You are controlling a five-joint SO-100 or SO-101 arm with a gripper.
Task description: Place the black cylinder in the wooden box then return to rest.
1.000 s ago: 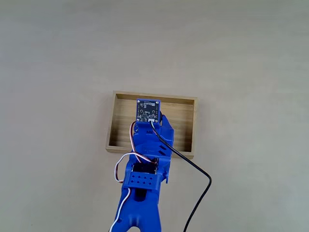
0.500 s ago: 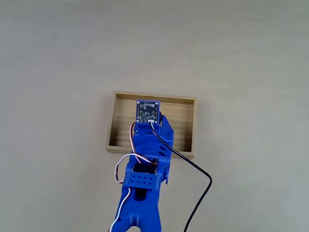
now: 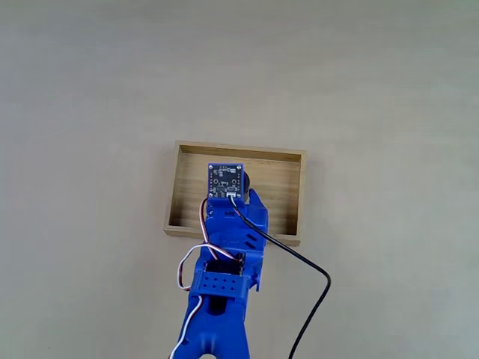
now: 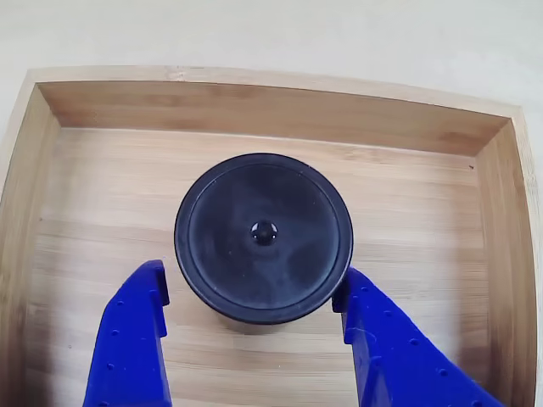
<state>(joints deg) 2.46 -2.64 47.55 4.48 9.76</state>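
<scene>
Other view shows the black cylinder [image 4: 264, 237] between the spread, barely clear gripper [image 4: 253, 297] fingers inside the wooden box [image 4: 254, 110].

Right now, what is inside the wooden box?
The black cylinder stands upright on the floor of the wooden box, between the open gripper fingers. In the fixed view the arm covers part of the floor.

The blue arm [image 3: 223, 277] is reaching up from the bottom edge of the fixed view, its gripper [image 4: 254, 297] pointing downward with both blue fingers [image 4: 136, 326] spread wide apart, gripping nothing.
</scene>
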